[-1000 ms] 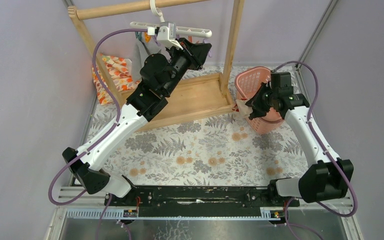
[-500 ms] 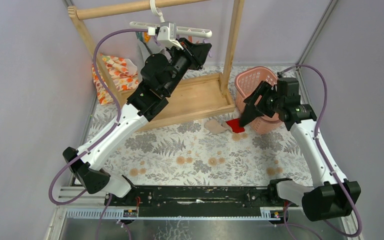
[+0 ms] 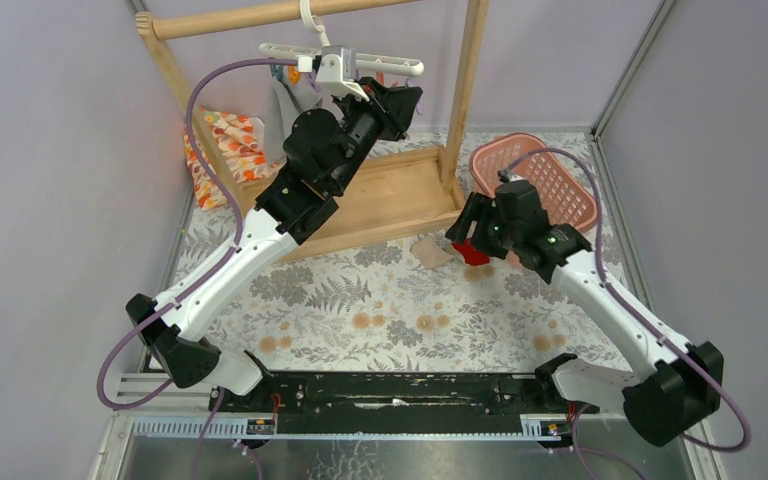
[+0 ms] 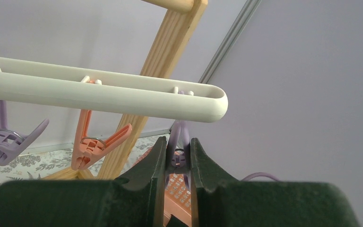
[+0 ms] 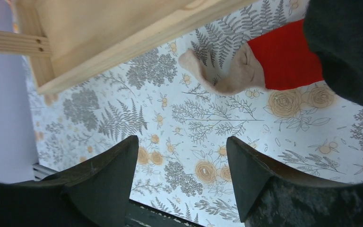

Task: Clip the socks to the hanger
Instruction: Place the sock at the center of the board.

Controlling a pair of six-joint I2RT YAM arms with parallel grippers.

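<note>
The white hanger [image 3: 380, 66] hangs by its hook from the wooden rail, and its bar [image 4: 99, 94] crosses the left wrist view. My left gripper [image 4: 178, 142] is up at the bar's right end [image 3: 400, 100], shut on a purple clip [image 4: 178, 158]. A beige sock with a red end [image 3: 450, 250] lies flat on the patterned table in front of the wooden base. My right gripper [image 3: 468, 232] hovers over it, open and holding nothing [image 5: 180, 142]. The sock [image 5: 236, 71] lies beyond the fingertips. A dark shape [image 5: 350, 47] overlaps its red end; I cannot tell whether that is the black sock.
An orange clip [image 4: 97, 146] and another purple clip [image 4: 7, 142] hang further left on the bar. The wooden frame's base tray [image 3: 390, 200] and right post [image 3: 465, 90] stand behind the sock. A pink basket [image 3: 550, 175] is at the right, and a flower-patterned cloth [image 3: 235, 145] at the left.
My right gripper opened and the beige sock dropped from it onto the table by the basket. The right arm then swung left over the sock. The left arm stayed put.
</note>
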